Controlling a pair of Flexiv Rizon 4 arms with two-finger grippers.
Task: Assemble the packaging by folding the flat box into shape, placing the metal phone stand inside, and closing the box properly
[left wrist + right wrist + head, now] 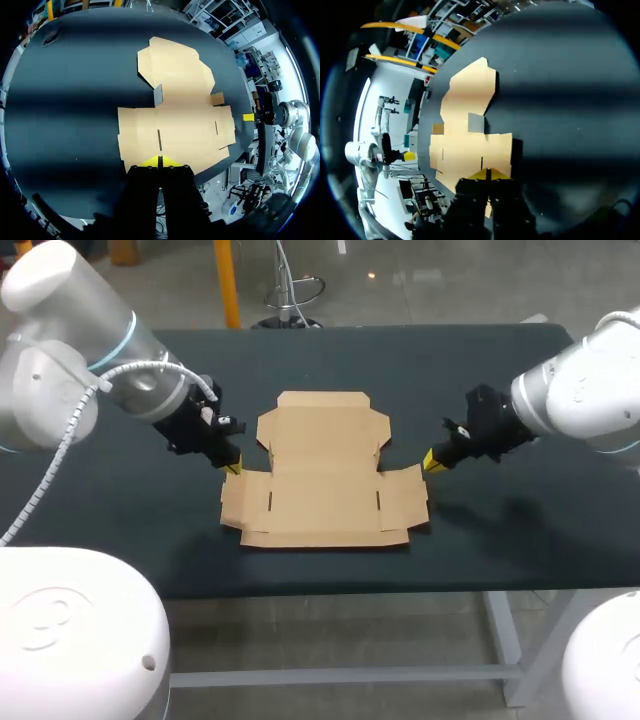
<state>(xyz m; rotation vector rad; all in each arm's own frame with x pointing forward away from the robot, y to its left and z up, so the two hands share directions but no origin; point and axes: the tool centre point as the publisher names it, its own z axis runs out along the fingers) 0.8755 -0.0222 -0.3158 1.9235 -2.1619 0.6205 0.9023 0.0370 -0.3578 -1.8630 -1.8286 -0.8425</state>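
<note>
Head view: box between left claw, right claw

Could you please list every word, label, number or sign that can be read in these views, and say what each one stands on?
None: no text can be read in any view.
The flat cardboard box is plain on the face that shows.
The dark table shows no print.
The white robot base carries a faint embossed round mark with no legible letters.
</note>
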